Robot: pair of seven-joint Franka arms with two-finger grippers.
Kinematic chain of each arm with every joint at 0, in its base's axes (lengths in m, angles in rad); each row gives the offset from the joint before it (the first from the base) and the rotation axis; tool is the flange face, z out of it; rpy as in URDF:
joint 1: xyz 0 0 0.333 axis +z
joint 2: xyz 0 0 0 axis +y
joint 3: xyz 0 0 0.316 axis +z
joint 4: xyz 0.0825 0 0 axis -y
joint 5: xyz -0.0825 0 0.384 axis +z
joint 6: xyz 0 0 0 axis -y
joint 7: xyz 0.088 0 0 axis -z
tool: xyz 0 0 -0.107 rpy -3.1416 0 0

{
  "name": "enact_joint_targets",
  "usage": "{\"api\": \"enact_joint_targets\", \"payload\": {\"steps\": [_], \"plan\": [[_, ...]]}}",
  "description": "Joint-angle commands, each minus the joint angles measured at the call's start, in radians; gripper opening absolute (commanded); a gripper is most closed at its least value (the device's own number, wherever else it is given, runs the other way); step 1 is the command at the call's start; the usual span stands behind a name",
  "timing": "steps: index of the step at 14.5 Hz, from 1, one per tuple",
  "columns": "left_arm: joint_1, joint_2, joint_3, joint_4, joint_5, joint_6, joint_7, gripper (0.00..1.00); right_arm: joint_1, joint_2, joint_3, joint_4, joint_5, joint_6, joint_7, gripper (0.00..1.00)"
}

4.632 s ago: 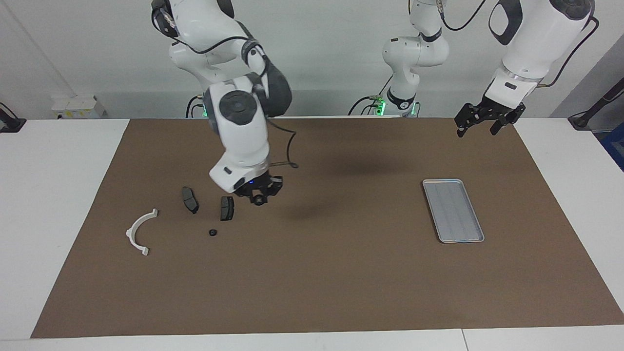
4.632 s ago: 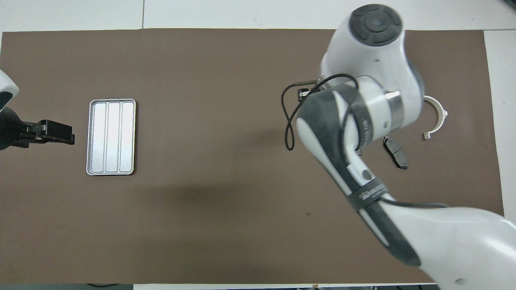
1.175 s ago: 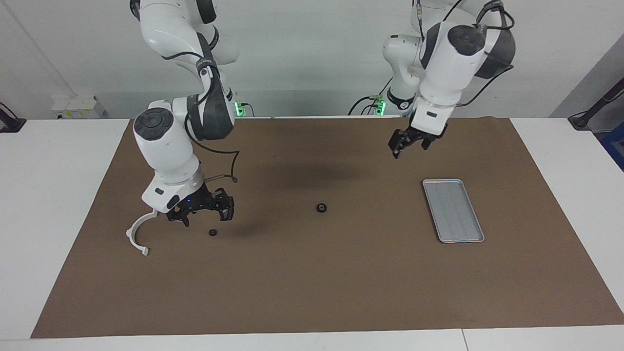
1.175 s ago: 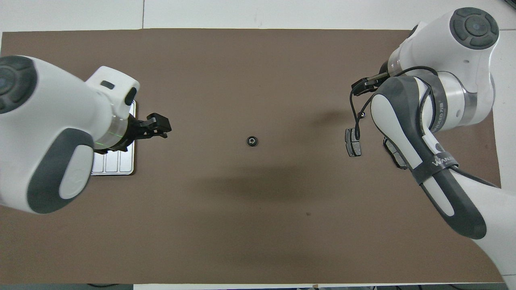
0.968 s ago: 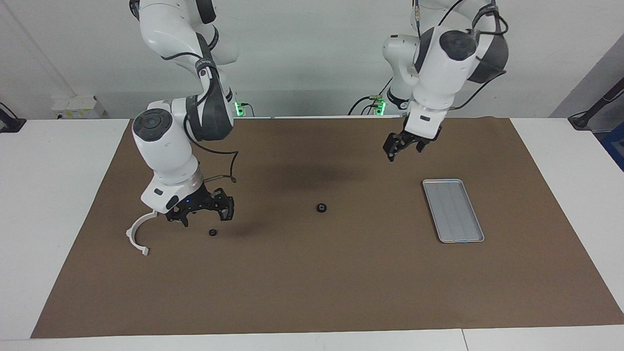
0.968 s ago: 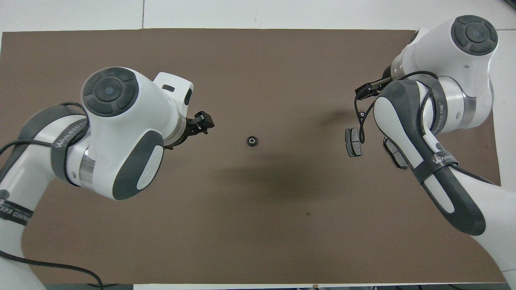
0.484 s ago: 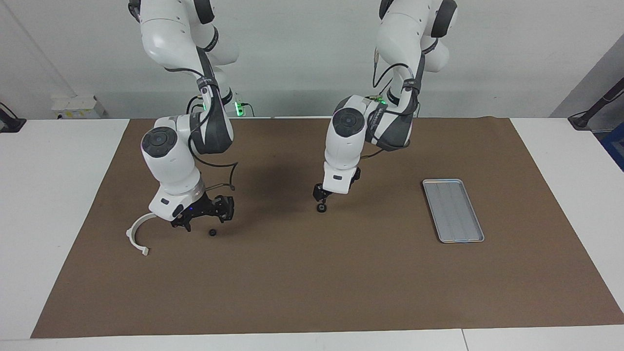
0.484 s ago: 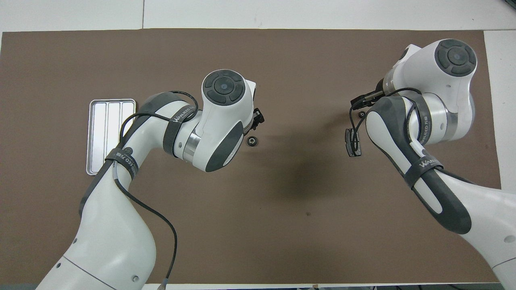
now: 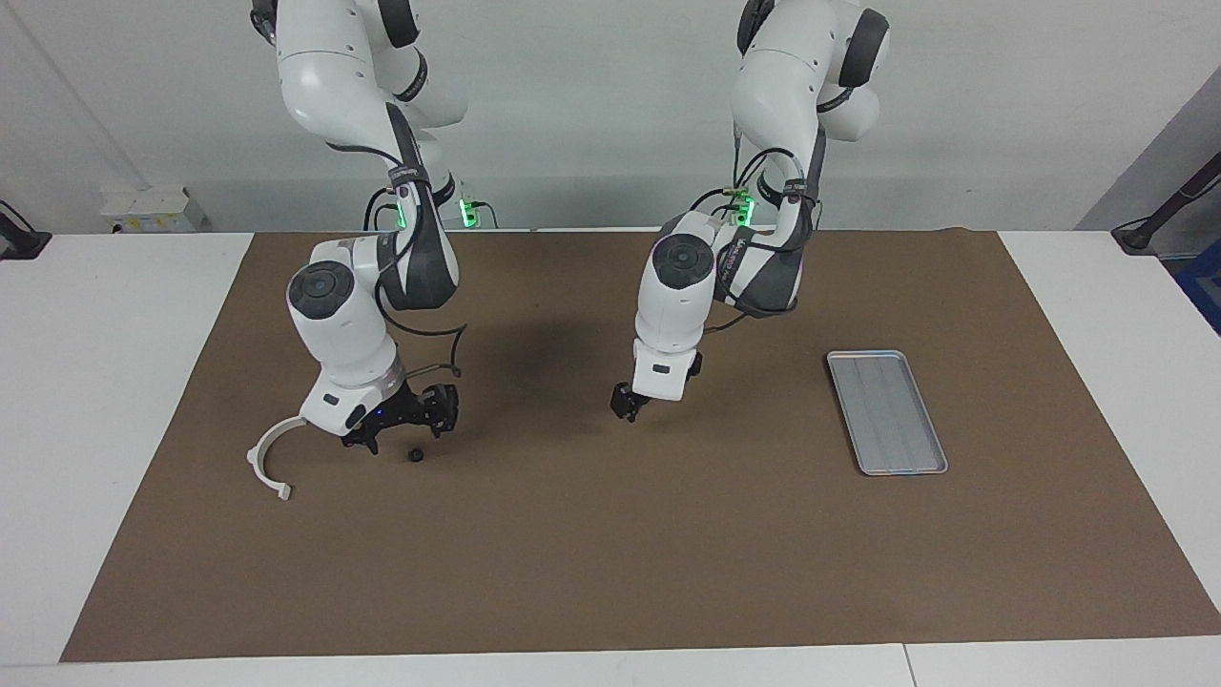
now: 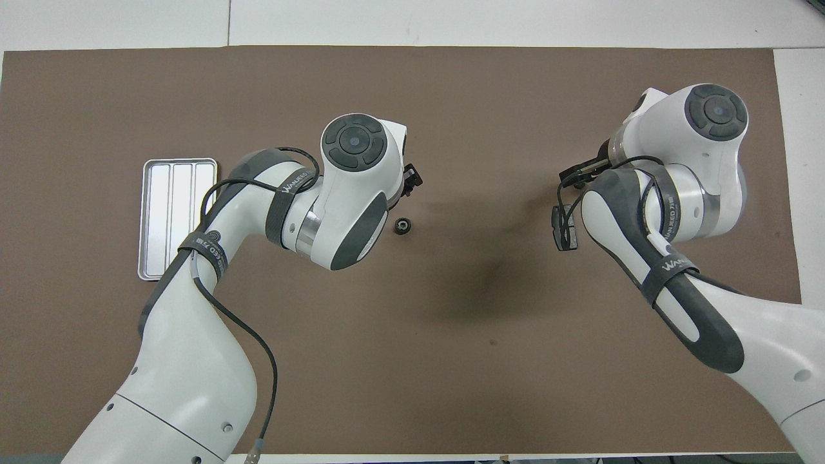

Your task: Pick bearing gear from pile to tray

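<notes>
The left gripper is low over the gear on the mat; it is open, not gripping. The tray lies well apart. The right gripper stands spread, just beside a small black piece.

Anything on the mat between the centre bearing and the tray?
Nothing visible. Bare mat runs from the bearing, under the left gripper, to the tray. The pile lies toward the right arm's end, under the right gripper.

bright, even light | soft arm shadows on mat | sharp
</notes>
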Motion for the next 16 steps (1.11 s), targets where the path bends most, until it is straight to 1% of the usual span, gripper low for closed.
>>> {"api": "enact_joint_targets", "payload": {"steps": [1,3,7,8,10,12,13,16], "plan": [[-0.042,-0.045,0.014,-0.129,-0.012,0.092,-0.010,0.99,-0.022,0.003,0.010,-0.032,0.015,0.053,-0.046,1.00],[-0.054,-0.051,0.012,-0.154,-0.012,0.112,-0.010,0.96,-0.023,0.009,0.010,-0.032,0.015,0.054,-0.043,1.00],[-0.066,-0.039,0.012,-0.163,-0.014,0.143,-0.013,0.88,-0.016,0.021,0.012,-0.031,0.015,0.070,-0.031,1.00],[-0.068,-0.033,0.014,-0.157,-0.016,0.141,-0.018,0.88,-0.014,0.026,0.012,-0.029,0.015,0.071,-0.026,1.00],[-0.079,0.007,0.015,-0.106,-0.014,0.132,-0.048,0.88,-0.013,0.035,0.012,-0.031,0.015,0.084,-0.028,1.00],[-0.079,0.015,0.014,-0.100,-0.013,0.129,-0.052,0.87,-0.013,0.044,0.012,-0.031,0.015,0.093,-0.028,1.00],[-0.080,0.017,0.014,-0.101,-0.012,0.133,-0.052,0.85,-0.013,0.044,0.012,-0.032,0.015,0.094,-0.029,1.00],[-0.080,0.024,0.014,-0.103,-0.012,0.138,-0.055,0.80,-0.013,0.047,0.012,-0.032,0.015,0.094,-0.028,1.00]]}}
